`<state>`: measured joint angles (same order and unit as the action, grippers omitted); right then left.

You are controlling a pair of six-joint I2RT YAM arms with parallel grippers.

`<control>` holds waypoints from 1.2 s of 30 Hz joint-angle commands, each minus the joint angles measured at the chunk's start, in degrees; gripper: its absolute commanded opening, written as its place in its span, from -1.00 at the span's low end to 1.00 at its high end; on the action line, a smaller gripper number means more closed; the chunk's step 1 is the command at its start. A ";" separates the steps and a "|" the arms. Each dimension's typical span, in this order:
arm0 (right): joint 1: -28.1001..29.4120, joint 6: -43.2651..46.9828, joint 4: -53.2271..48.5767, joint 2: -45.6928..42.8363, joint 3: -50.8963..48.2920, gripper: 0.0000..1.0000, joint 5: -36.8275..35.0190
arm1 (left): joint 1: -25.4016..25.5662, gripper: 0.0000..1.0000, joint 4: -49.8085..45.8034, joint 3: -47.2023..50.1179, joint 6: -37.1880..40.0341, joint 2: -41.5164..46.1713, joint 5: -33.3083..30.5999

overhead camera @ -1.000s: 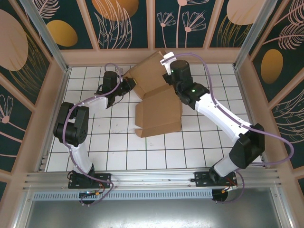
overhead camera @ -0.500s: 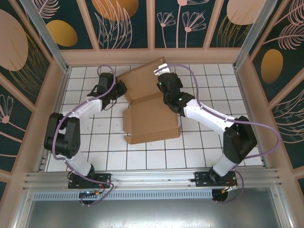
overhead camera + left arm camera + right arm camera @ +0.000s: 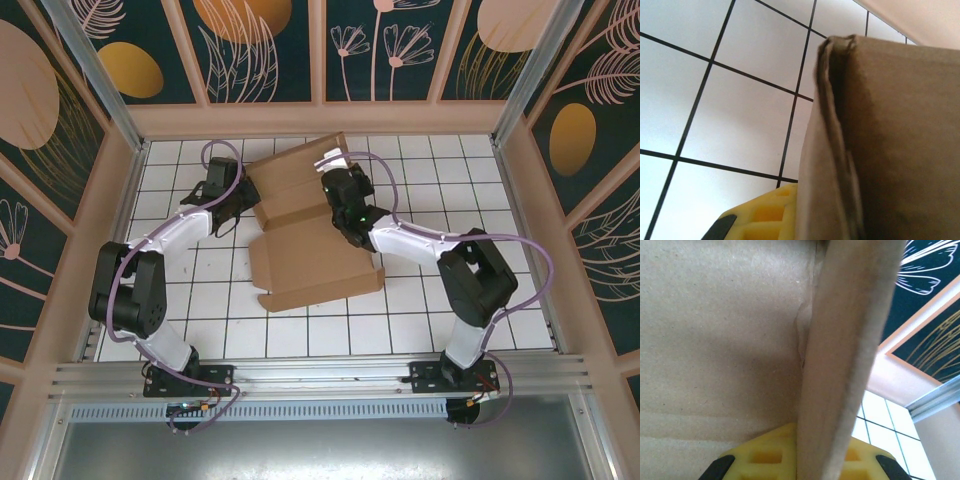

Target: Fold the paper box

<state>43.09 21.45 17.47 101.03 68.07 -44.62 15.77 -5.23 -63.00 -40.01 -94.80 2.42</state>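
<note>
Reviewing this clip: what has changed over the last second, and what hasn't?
The paper box slid left and slightly toward the near edge, carried by the left claw and right claw, the right one swinging left and inward. Both stay shut on its far panel's side edges; the box remains open, unfolded.

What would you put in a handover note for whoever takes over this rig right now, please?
Left gripper: jaws shut on the left edge of the paper box.
Right gripper: jaws shut on a cardboard flap edge at the box's far right.
Box: mid-table on the white tiles, near panel flat, far panel tilted up along a crease.
Done: both sides gripped, far panel up.
Left: walls and tabs not folded in, box not closed.
</note>
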 commanded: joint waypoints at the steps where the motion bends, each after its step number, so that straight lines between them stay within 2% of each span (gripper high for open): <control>1: -0.36 -6.77 -4.53 -3.01 -0.36 -0.88 7.39 | 0.98 -1.00 2.65 -3.52 0.39 2.31 2.99; 10: -0.19 -8.40 -6.33 -8.83 0.27 -0.09 11.32 | 0.95 -1.00 0.50 -4.22 -0.16 2.27 -1.35; 14: -0.12 -9.68 -7.30 -11.91 0.22 0.35 13.41 | 0.97 -1.00 -0.44 -5.17 -0.02 1.75 -2.11; 18: -0.20 -11.01 -8.31 -14.47 0.13 0.60 14.75 | 0.93 -1.00 -0.92 -5.90 0.25 1.42 -1.80; 22: -0.97 -12.96 -8.66 -17.94 -0.22 0.65 18.17 | 0.98 -1.00 -1.26 -5.99 0.45 1.55 -2.01; 27: -3.54 -15.46 -8.84 -21.13 -0.79 0.61 23.01 | 0.96 -1.00 -1.85 -6.07 0.79 1.72 -2.10; 32: -5.29 -14.55 -9.28 -20.78 -0.07 0.54 23.43 | 0.93 -1.00 -1.97 -6.08 1.16 1.73 -1.77; 36: -5.39 -12.22 -10.23 -17.32 2.65 0.48 20.77 | 0.93 -1.00 -1.97 -6.16 1.34 1.64 -1.49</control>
<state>37.80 8.45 8.27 81.43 68.29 -22.63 16.51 -6.74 -67.29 -39.18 -94.54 0.78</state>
